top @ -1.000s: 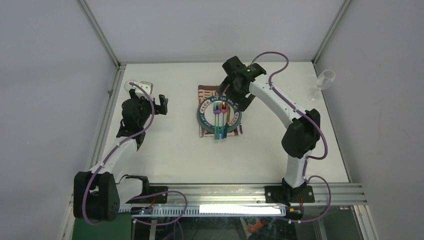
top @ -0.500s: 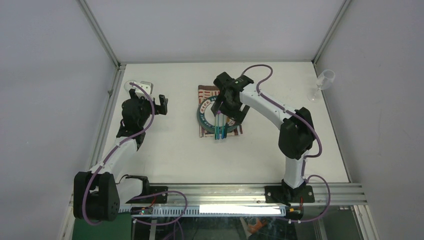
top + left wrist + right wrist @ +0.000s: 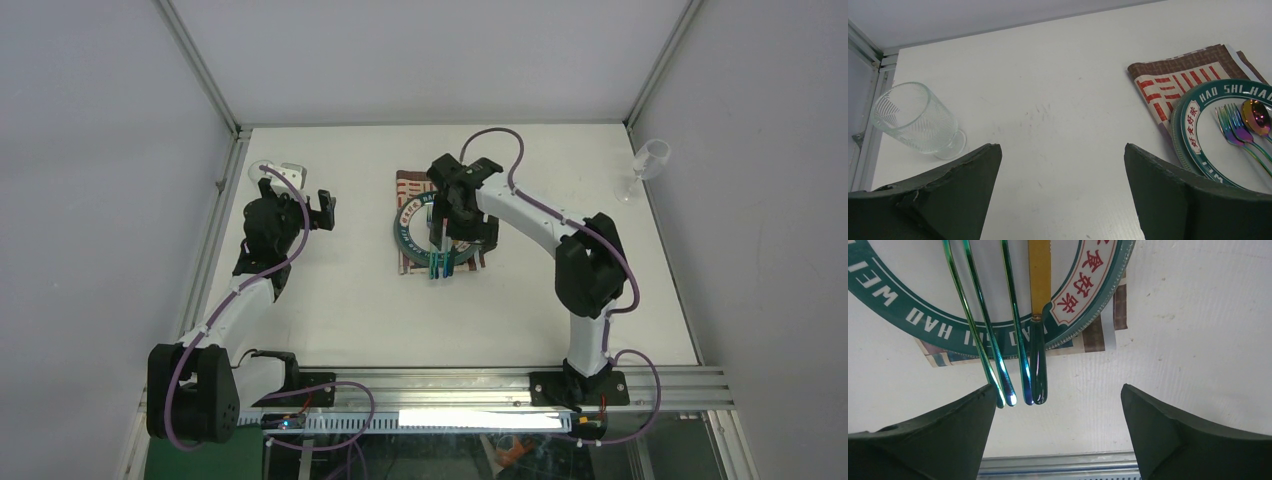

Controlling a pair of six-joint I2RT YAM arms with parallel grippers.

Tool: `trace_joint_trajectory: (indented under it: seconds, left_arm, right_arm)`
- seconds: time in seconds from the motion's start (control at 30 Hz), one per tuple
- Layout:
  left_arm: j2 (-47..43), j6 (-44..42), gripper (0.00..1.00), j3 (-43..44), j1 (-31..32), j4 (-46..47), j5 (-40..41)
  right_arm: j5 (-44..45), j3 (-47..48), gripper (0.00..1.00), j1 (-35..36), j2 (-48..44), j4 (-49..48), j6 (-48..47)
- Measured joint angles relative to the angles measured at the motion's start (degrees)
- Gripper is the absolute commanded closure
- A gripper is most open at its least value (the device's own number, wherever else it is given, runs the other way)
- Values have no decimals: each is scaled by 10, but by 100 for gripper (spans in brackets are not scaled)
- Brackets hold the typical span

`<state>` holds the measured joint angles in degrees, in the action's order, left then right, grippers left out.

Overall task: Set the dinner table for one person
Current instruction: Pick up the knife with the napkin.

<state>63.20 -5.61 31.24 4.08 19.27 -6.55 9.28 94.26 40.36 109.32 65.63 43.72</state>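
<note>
On the white dinner table [image 3: 340, 310] a green-rimmed plate [image 3: 402, 230] lies on a striped placemat [image 3: 410, 182]. Several iridescent cutlery pieces [image 3: 440, 264] rest across the plate, their handles sticking out past its near rim. My right gripper [image 3: 456, 216] hovers over the plate, open. In the right wrist view the handle tips [image 3: 1007, 390] and a gold knife with a dark handle [image 3: 1038, 375] lie just ahead of the open right gripper [image 3: 1059, 390], nothing between its fingers. My left gripper [image 3: 322, 208] stands open and empty over bare table [image 3: 1062, 147], left of the plate [image 3: 1184, 132].
A ribbed drinking glass [image 3: 915, 120] stands at the back left near the frame rail [image 3: 262, 172]. A clear stemmed glass [image 3: 648, 162] stands at the table's back right edge. The aluminium front rail [image 3: 1058, 462] shows just beyond the handles.
My right arm has come down and nearer, bringing its gripper over the plate and cutlery. The left arm has not moved.
</note>
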Motion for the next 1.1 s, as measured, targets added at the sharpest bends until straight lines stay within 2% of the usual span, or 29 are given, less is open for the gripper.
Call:
trace_joint_trajectory:
  seconds: [0.27,0.6,0.97,1.1]
  left_arm:
    - [0,-2,1,0,0,0,0]
    - [0,-6,1,-3,0,0,0]
    - [0,-11,1,-3,0,0,0]
    - [0,-11,1,-5,0,0,0]
  right_arm:
    - [-3,-1,0,-15,2,-5,-96]
    - [3,13,3,-28,30,-10,-123]
    - [-10,170,9,-25,141,16,-106]
    - [-11,183,11,-23,144,22,-97]
